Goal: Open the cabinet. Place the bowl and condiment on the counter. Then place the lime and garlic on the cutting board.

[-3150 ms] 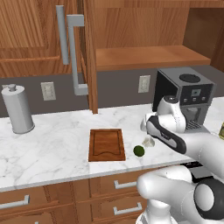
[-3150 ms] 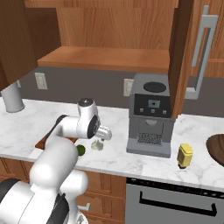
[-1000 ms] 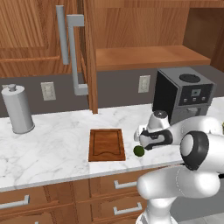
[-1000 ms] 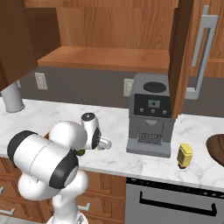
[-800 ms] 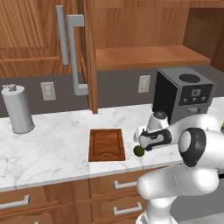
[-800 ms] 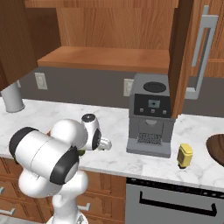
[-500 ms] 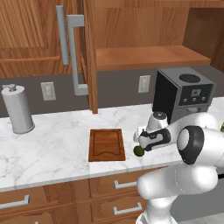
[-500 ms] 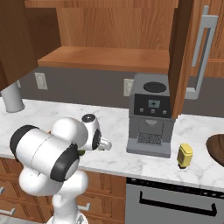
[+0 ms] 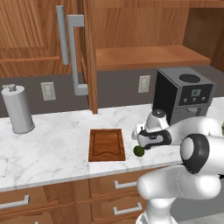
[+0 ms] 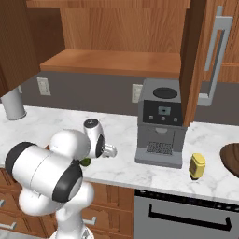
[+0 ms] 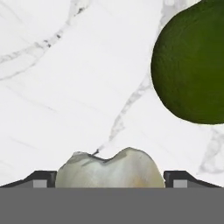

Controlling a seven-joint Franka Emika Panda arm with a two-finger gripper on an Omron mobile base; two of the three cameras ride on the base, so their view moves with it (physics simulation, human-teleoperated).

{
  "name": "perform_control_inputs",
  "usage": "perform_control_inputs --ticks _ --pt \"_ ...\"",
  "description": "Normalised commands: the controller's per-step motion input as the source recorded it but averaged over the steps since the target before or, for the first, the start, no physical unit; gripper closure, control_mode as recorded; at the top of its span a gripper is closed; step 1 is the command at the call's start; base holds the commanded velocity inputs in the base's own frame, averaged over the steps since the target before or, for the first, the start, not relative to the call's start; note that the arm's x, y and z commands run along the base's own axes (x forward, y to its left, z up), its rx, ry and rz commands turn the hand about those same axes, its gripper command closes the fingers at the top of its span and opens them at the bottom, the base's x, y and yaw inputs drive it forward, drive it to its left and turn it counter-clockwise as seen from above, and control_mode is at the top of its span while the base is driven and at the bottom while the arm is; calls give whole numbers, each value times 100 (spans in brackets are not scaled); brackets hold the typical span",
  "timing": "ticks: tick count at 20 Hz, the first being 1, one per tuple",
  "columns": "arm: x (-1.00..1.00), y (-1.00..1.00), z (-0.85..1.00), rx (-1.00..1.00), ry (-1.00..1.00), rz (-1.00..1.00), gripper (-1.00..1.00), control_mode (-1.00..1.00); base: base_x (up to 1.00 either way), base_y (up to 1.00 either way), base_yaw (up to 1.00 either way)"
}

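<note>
Hand view: the gripper (image 11: 112,186), raised a little since a second ago, is closed on the garlic (image 11: 110,168) beside the lime (image 11: 194,65), clamped.

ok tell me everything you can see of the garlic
The garlic is a small whitish-grey bulb with a lumpy, notched top and a faint yellowish tinge low down. In the hand view it is held just above the white marble counter, gripped between the closed gripper's two dark fingertips. The dark green lime lies nearby, apart from it.
</note>
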Motion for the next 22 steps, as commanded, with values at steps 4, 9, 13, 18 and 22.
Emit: perform_control_inputs --ticks 4,9,13,18,22 --pt "0 33 34 0 0 0 100 -100 0 0 0" --pt "0 37 28 0 0 1 100 -100 0 0 0" --pt "4 38 18 0 0 1 100 -100 0 0 0" --pt "8 38 7 0 0 1 100 -100 0 0 0" --pt "16 34 0 0 0 0 100 -100 0 0 0"
